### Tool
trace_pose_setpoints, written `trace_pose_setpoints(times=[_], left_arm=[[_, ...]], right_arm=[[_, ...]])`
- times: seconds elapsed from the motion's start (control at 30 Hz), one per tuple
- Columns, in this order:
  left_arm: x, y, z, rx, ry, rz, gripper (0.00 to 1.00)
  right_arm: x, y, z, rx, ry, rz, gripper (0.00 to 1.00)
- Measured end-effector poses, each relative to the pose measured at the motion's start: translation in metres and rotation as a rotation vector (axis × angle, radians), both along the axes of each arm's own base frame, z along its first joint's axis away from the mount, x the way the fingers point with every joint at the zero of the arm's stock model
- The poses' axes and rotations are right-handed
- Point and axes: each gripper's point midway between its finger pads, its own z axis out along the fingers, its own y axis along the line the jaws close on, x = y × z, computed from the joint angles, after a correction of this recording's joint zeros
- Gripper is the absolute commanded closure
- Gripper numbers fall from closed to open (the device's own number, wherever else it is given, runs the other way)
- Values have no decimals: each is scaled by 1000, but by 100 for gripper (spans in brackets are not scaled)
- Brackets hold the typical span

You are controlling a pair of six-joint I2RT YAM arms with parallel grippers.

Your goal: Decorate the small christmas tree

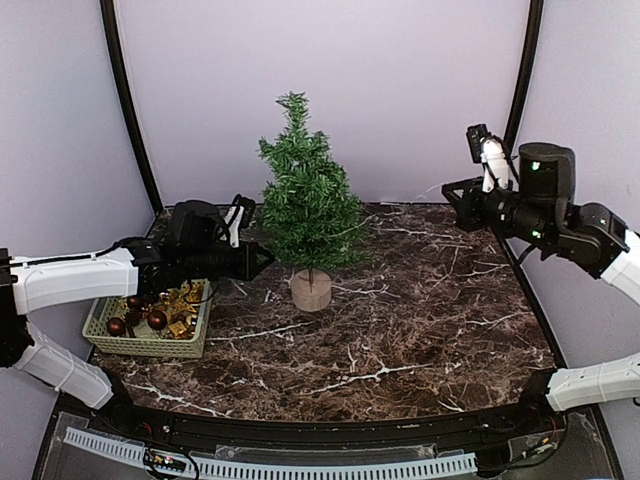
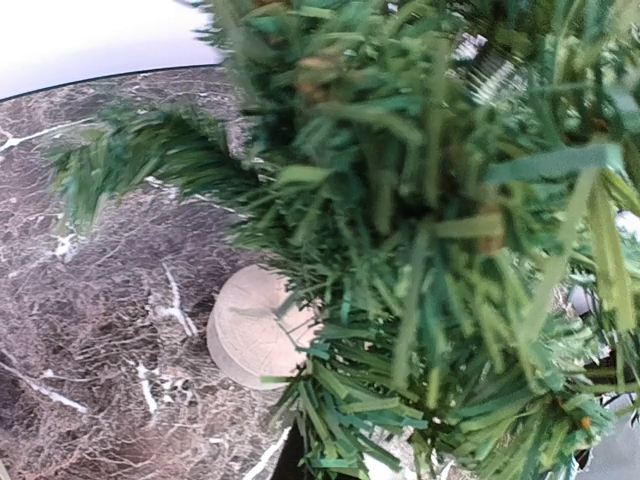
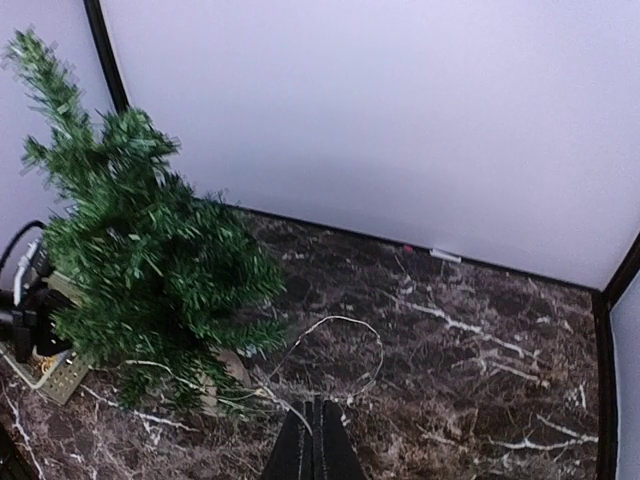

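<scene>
The small christmas tree [image 1: 308,205] stands upright on its round wooden stump base [image 1: 311,290] at the middle back of the marble table. A thin light wire [image 3: 345,325] loops over the table from the tree's lower branches to my right gripper [image 3: 316,425]. The right gripper is shut on the wire and raised at the right [image 1: 452,195]. My left gripper [image 1: 262,262] is low against the tree's left lower branches and looks shut. In the left wrist view the needles [image 2: 420,250] hide its tips, and the base [image 2: 255,330] shows below.
A pale green basket [image 1: 110,345] with brown balls [image 1: 157,319] and gold ornaments [image 1: 185,300] sits at the front left, under the left arm. Its corner shows in the right wrist view [image 3: 55,378]. Purple walls close the back and sides.
</scene>
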Motion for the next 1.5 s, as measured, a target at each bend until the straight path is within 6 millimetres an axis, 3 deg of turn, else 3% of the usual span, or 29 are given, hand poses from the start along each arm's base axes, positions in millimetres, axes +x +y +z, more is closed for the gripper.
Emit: trace_pose_setpoints(times=[0.1, 0.23, 0.57, 0.73, 0.77, 0.9, 1.03, 1.13, 1.3, 1.4, 1.5], left_arm=[[5, 6, 0, 1, 0, 16, 100], [12, 14, 0, 4, -4, 35, 100], [27, 30, 1, -7, -10, 44, 100], [37, 33, 1, -8, -32, 32, 98], [40, 34, 1, -5, -36, 29, 96], [48, 36, 8, 11, -73, 29, 61], [49, 44, 23, 29, -130, 51, 39], [40, 57, 50, 24, -209, 77, 33], [5, 73, 104, -24, -379, 40, 28], [-21, 66, 125, -43, -474, -54, 26], [-52, 38, 137, -35, -556, -197, 23]], right_arm=[[8, 4, -44, -36, 88, -33, 100], [9, 5, -73, -43, 150, -47, 100], [15, 6, -83, 16, 174, -92, 100], [17, 21, -91, 32, 195, -44, 100], [16, 26, -91, 40, 200, -17, 100], [2, 55, -79, 94, 188, 142, 100], [-20, 88, -62, 129, 169, 321, 100], [-33, 109, -47, 140, 149, 415, 100], [-45, 128, -26, 165, 106, 505, 100], [-48, 131, -18, 182, 87, 529, 100], [-49, 132, -14, 194, 74, 540, 100]])
